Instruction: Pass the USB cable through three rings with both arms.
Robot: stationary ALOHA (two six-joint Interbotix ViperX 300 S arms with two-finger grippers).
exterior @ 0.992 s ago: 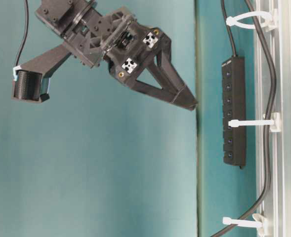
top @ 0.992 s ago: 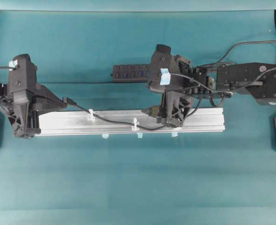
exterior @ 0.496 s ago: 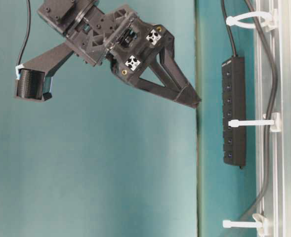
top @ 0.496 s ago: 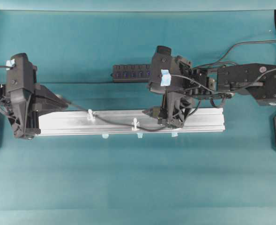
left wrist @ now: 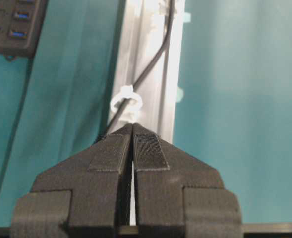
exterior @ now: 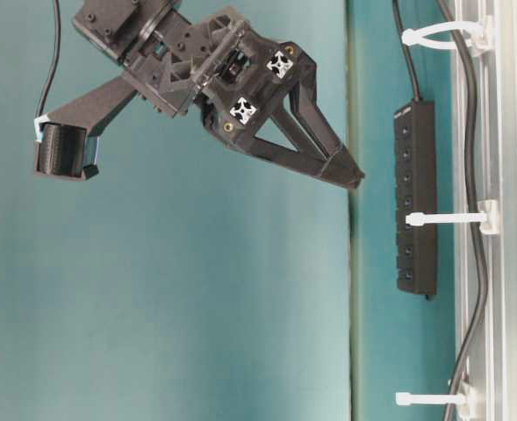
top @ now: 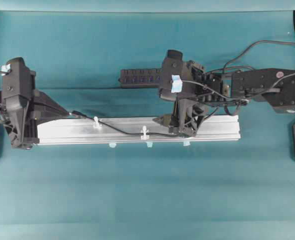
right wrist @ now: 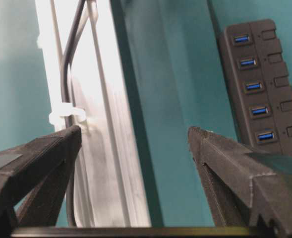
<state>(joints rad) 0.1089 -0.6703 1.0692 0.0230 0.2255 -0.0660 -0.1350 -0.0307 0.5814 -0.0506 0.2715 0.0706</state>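
At left, our left gripper (top: 67, 114) pinches the USB cable (top: 118, 130), drawing it through the rings (top: 95, 121). Our right gripper (right wrist: 136, 144) hangs spread and empty, presumably to let the cord slide.

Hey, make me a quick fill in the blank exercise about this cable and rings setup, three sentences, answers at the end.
1. The left gripper is ____ on the end of the USB cable.
2. The right gripper hangs with its jaws ____ and holds nothing.
3. The white rings stand on the long ____ rail, in front of the USB hub.

Missing words: shut; open; silver
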